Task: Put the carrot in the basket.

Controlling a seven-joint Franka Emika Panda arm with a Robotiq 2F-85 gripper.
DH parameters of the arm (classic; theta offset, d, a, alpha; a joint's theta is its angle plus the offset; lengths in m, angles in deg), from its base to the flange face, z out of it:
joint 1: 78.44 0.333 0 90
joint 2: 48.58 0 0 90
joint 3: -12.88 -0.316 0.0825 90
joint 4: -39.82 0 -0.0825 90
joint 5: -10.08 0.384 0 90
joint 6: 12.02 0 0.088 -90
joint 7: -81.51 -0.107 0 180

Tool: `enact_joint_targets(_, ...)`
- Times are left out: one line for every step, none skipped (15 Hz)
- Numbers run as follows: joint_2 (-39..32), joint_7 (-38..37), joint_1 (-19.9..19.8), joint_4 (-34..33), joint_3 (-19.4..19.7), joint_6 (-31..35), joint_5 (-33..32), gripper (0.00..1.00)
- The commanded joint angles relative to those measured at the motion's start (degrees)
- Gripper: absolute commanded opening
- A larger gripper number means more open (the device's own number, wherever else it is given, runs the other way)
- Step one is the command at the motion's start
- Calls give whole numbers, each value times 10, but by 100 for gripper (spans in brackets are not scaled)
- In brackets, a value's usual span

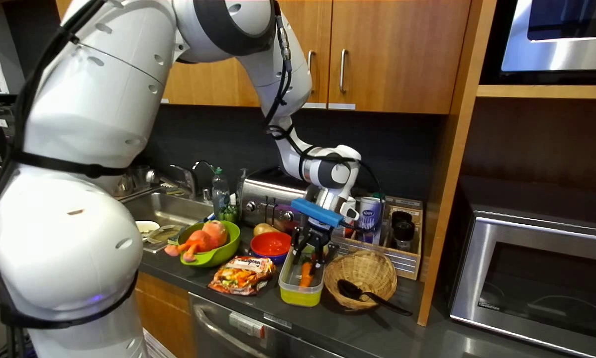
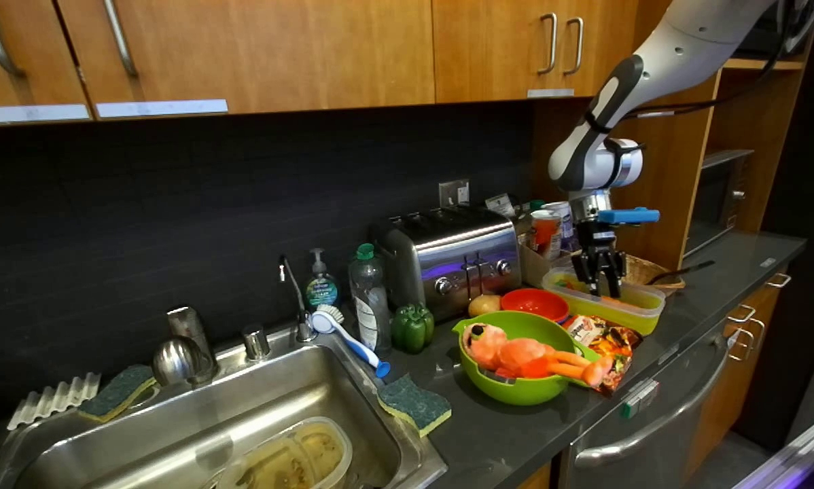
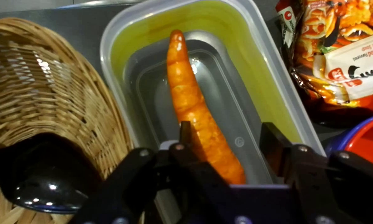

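The orange carrot (image 3: 186,96) lies in the rectangular green-and-clear plastic tub (image 3: 275,74). The carrot also shows in an exterior view (image 1: 306,274). The tub shows in both exterior views (image 1: 300,297) (image 2: 628,316). My gripper (image 3: 226,130) is open and points down over the tub. In the wrist view its left finger overlaps the carrot's thick end, and its right finger stands apart from the carrot near the tub wall. I cannot tell whether the left finger touches it. The round wicker basket (image 1: 380,271) stands right beside the tub, and a black spoon (image 3: 43,174) lies in it.
A noodle packet (image 1: 243,275) and a red bowl (image 1: 272,243) stand beside the tub. A green bowl (image 2: 516,390) holds an orange plush toy. A toaster (image 2: 461,251) and an organizer box (image 1: 410,263) stand behind. Cabinets hang overhead.
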Motion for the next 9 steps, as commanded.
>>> enact_joint_targets(5, -12, 4, 7, -3, 5, -4, 62)
enact_joint_targets(5, -12, 4, 8, -4, 5, -4, 63)
enact_joint_targets(5, -12, 4, 8, -4, 5, -3, 62)
enact_joint_targets(4, -11, 4, 8, -4, 5, -3, 63)
enact_joint_targets(4, -11, 3, 8, -5, 5, -3, 61)
enact_joint_targets(3, -9, 3, 8, -5, 4, -3, 62)
enact_joint_targets(1, -8, 2, 7, -5, 4, -3, 62)
enact_joint_targets(0, -7, 2, 6, -5, 4, -3, 63)
enact_joint_targets(-1, -6, 2, 5, -5, 3, -4, 62)
